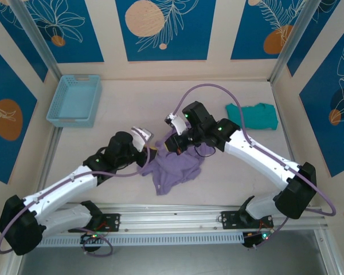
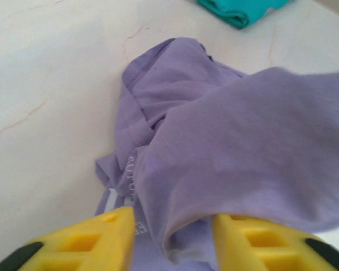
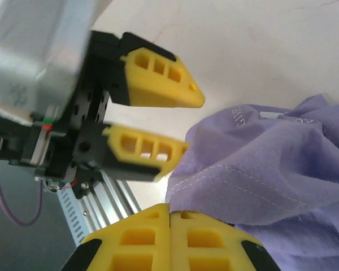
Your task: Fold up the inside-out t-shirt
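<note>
The inside-out t-shirt [image 1: 175, 169] lies crumpled at the middle of the table, lavender with stitched seams showing. My right gripper [image 3: 170, 208] is shut, and the hem of the t-shirt [image 3: 271, 158] runs up from its tips, so one fold is lifted off the table. My left gripper [image 2: 174, 217] is open, its yellow fingers either side of a hanging fold of the t-shirt [image 2: 243, 141]. From the right wrist, the left gripper [image 3: 195, 125] has its jaws apart, the lower finger touching the cloth edge. Both grippers meet over the shirt's far-left part, left gripper [image 1: 151, 150] beside right gripper [image 1: 173, 144].
A folded teal garment [image 1: 253, 116] lies at the back right, its corner also in the left wrist view [image 2: 237, 10]. A light blue basket [image 1: 74, 100] stands at the back left. The aluminium rail [image 1: 172, 220] runs along the near edge.
</note>
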### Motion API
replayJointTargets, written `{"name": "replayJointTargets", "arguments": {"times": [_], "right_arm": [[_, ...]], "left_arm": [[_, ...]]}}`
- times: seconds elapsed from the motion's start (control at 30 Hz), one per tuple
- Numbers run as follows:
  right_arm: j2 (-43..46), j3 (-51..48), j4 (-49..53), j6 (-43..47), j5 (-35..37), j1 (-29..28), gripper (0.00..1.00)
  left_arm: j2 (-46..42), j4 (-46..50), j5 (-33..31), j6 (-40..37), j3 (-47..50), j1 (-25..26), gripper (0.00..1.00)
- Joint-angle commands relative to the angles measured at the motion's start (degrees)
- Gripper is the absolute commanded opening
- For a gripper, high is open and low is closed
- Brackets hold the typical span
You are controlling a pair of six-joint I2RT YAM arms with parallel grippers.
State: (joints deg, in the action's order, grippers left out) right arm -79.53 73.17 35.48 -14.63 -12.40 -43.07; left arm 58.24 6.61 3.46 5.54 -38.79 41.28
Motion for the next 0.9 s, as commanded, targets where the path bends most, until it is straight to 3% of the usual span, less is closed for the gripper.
{"name": "replayJointTargets", "arguments": {"times": [0.0, 0.23, 0.43, 0.57, 0.67, 0.7, 0.77, 0.87], "right_arm": [[0.27, -1.35, -4.77, -4.16, -8.29, 2.09, 0.00], [1.47, -1.97, -4.51, -4.39, -11.58, 4.31, 0.00], [1.80, -2.68, -4.95, -4.88, -13.15, 5.09, 0.00], [1.82, -3.03, -5.11, -4.98, -13.26, 5.36, 0.00], [1.61, -3.37, -5.06, -5.05, -13.19, 5.63, 0.00], [1.57, -3.53, -4.84, -4.97, -12.91, 5.85, 0.01], [2.11, -3.93, -4.03, -4.71, -11.37, 6.68, 0.13], [4.94, -6.88, -4.36, -4.77, -7.41, 9.11, 0.33]], "left_arm": [[-4.03, -4.52, 5.98, -1.27, 1.78, 0.27, 0.48], [-5.41, -13.46, 14.62, -2.62, 2.99, 0.33, 0.53], [-0.74, -13.39, 19.22, -4.57, -0.70, 0.79, 0.48], [1.11, -13.18, 19.48, -4.69, -1.78, 1.10, 0.37], [0.47, -14.10, 18.17, -3.94, -1.41, 1.11, 0.19], [-0.01, -14.47, 17.53, -3.64, -1.09, 1.09, 0.13], [-0.96, -14.62, 15.39, -3.04, -0.39, 1.09, 0.01], [-2.43, -13.95, 13.86, -2.66, 0.84, 1.08, 0.00]]}}
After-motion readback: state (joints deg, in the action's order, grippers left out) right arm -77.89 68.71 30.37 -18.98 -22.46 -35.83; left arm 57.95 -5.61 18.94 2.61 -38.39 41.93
